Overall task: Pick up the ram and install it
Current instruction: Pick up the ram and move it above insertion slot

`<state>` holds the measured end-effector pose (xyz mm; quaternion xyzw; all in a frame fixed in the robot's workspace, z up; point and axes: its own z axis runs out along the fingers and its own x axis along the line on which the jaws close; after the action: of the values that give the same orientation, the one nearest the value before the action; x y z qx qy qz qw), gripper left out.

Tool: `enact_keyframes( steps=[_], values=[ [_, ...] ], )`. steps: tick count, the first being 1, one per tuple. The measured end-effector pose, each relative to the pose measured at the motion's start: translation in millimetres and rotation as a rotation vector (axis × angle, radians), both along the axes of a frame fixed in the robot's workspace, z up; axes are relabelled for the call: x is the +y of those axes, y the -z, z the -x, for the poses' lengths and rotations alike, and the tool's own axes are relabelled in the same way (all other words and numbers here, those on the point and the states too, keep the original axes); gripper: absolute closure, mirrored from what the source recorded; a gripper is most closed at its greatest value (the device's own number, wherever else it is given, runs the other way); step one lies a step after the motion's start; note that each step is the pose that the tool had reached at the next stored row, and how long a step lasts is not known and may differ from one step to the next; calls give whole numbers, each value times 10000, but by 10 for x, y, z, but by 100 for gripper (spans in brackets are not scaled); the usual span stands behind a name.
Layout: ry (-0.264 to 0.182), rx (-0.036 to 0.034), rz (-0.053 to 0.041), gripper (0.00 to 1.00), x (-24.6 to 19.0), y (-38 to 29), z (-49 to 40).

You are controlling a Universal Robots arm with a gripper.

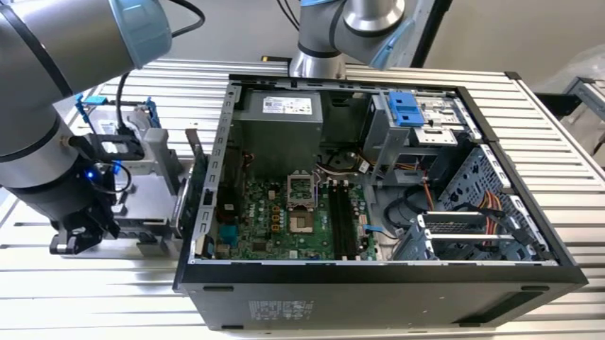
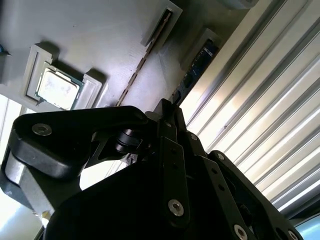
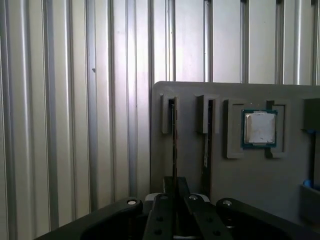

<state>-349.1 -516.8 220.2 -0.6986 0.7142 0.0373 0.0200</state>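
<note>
**Gripper pinched on the ram in its tray slot**

The black jaws sit drawn together over the near end of the thin stick. It stands on edge, its long axis running straight away from them along the matte grey tray. Just beside it stands a second stick, then a square silver processor. Farther off is the ribbed metal table, with the open computer case toward the exterior view's right.
</note>
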Motion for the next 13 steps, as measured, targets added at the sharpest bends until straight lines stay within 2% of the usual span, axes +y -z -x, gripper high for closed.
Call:
enact_keyframes(
  steps=[13],
  values=[
    [1,0,0,100,0,-59,3]
  ],
)
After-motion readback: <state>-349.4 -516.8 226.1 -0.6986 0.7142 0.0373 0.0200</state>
